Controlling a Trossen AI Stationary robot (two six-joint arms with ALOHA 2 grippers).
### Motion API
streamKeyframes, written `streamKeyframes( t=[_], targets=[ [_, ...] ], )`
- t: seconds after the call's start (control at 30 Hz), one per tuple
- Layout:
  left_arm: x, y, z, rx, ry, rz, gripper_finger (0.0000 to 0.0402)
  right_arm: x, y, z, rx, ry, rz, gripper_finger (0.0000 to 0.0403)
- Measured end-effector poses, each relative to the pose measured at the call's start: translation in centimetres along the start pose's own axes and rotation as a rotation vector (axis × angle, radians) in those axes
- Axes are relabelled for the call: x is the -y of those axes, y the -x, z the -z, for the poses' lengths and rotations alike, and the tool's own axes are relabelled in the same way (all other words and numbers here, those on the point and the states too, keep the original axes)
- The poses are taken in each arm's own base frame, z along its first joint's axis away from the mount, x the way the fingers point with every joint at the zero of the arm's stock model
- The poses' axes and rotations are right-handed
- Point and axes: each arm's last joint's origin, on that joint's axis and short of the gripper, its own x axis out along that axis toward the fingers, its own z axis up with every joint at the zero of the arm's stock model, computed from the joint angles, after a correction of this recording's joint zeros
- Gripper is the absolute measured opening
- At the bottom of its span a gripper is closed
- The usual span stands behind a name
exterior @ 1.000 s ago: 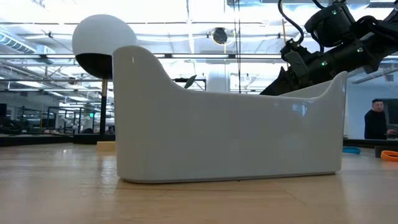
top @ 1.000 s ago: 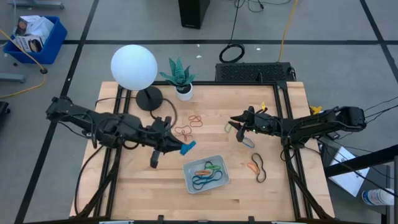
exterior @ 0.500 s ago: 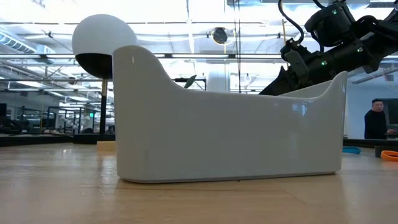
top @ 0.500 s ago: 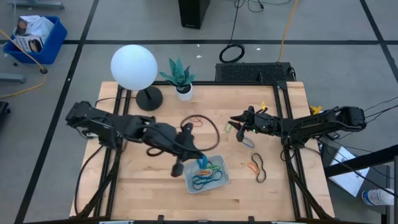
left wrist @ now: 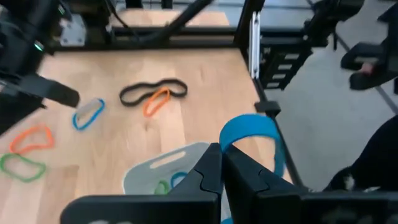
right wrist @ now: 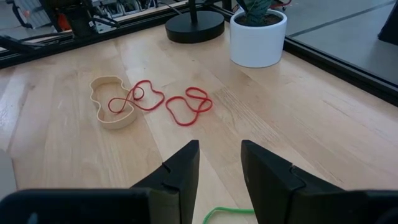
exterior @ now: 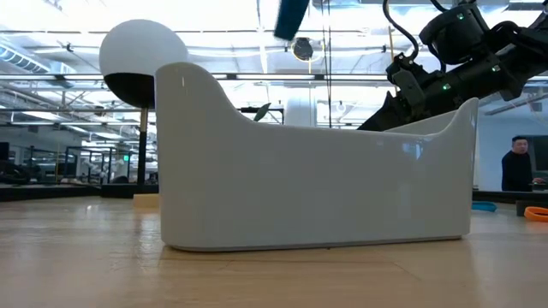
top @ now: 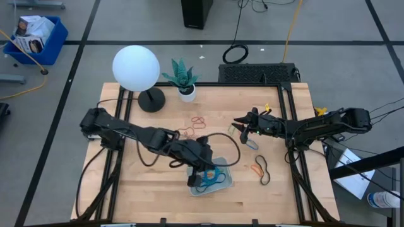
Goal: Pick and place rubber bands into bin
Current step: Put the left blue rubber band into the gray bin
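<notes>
The left gripper [left wrist: 219, 163], pinched on a blue band [left wrist: 252, 140], hangs over the bin [top: 225, 180] at lower centre of the high view. Next it should part its fingers there. The right gripper [top: 243, 125] waits open at centre right; more bands [right wrist: 149, 101] lie loose on the table [top: 145, 195].

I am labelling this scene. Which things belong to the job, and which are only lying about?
Job: rubber bands, blue band pinched in left gripper, bin.
Lying about: lamp, plant, blue crate.

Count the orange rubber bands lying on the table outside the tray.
2. One orange band crosses a black band; the other orange band lies beside a green band. The arms may hide more.
</notes>
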Motion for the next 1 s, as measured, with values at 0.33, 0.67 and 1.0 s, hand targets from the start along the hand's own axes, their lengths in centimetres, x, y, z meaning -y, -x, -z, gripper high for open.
streamKeyframes(
  t=[0.33, 0.67, 1.0],
  targets=[
    [-0.5, -4.5, 2.4, -0.136, 0.031, -0.028, 0.0010, 0.1, 0.0, 0.3, -0.034, 0.002, 0.008, 0.0114],
    [-2.4, -8.4, 5.8, -0.344, 0.107, -0.096, 0.0006, 0.1, 0.0, 0.5, -0.051, 0.006, 0.012, 0.0114],
    [-3.5, -11.0, 8.3, -0.471, 0.160, -0.091, 0.0005, 0.2, 0.0, 0.6, -0.064, 0.010, 0.015, 0.0114]
  ],
)
